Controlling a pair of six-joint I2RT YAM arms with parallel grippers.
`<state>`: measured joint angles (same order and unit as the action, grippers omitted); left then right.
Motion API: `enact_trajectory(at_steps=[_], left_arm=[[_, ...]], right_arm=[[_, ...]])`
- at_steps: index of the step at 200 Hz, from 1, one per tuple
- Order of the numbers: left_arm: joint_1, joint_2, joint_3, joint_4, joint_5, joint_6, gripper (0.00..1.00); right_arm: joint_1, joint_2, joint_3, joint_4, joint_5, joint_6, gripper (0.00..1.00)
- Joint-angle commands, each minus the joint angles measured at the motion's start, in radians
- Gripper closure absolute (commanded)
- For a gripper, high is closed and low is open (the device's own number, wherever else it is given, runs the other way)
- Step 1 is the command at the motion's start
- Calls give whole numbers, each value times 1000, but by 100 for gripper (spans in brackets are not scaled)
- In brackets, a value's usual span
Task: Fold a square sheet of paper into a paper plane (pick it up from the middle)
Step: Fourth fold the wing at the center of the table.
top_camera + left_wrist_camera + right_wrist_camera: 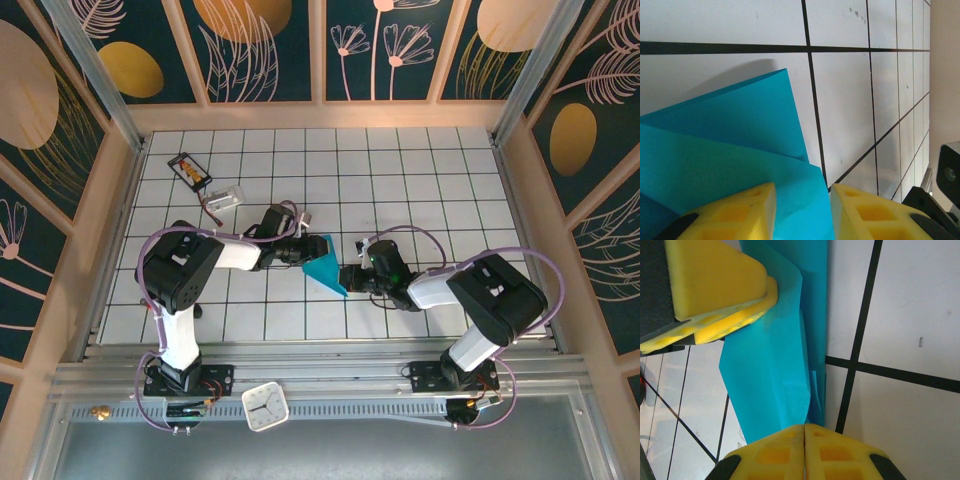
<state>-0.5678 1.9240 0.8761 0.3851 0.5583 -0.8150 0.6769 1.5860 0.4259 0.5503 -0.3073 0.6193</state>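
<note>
Your right gripper [804, 429] had its two yellow fingers pressed flat together with no gap. The bottom tip of the teal-blue paper sheet [770, 370] went under them, so that gripper was not pinching the paper.

Your left gripper [802, 189] also had two yellow fingers, but these stood apart. One edge of the paper ran up through the gap. The gap was much wider than the thin paper, so that gripper was not squeezing it. In the right wrist view, one of the left gripper's fingers [715, 280] sat over the top part of the paper.

There was one sheet, and it was already folded. You could count at least two layers, one lying over the other, with a sharp corner sticking out past the top layer. From above, the sheet looked like a pointed shape between the two grippers, in the middle of the white tiled table [400, 180].

Well away, near the far left corner, lay one small black card with orange marks [190, 170]. Just beside it was one small clear thing [226, 197]; I could not tell what it was. One white clock [265, 407] lay at the near edge, between the two arm bases.
</note>
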Motion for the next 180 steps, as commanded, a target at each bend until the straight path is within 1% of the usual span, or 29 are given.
enact_trajectory(at_steps=[1, 69, 99, 119, 139, 180], left_arm=[[8, 50, -5, -88, -81, 32, 65], [8, 57, 3, -96, -75, 49, 65], [8, 61, 7, -99, -72, 56, 65], [8, 61, 4, -97, -72, 57, 65], [8, 63, 3, -98, -71, 55, 65], [8, 64, 7, -96, -69, 57, 65]], right_arm=[[8, -40, 13, -64, 29, -9, 89], [7, -140, 45, -161, 69, -45, 83], [21, -162, 66, -177, 63, -82, 82], [49, -143, 93, -177, 42, -103, 83], [70, -104, 116, -176, 30, -107, 86], [68, -44, 123, -190, 50, -116, 90]])
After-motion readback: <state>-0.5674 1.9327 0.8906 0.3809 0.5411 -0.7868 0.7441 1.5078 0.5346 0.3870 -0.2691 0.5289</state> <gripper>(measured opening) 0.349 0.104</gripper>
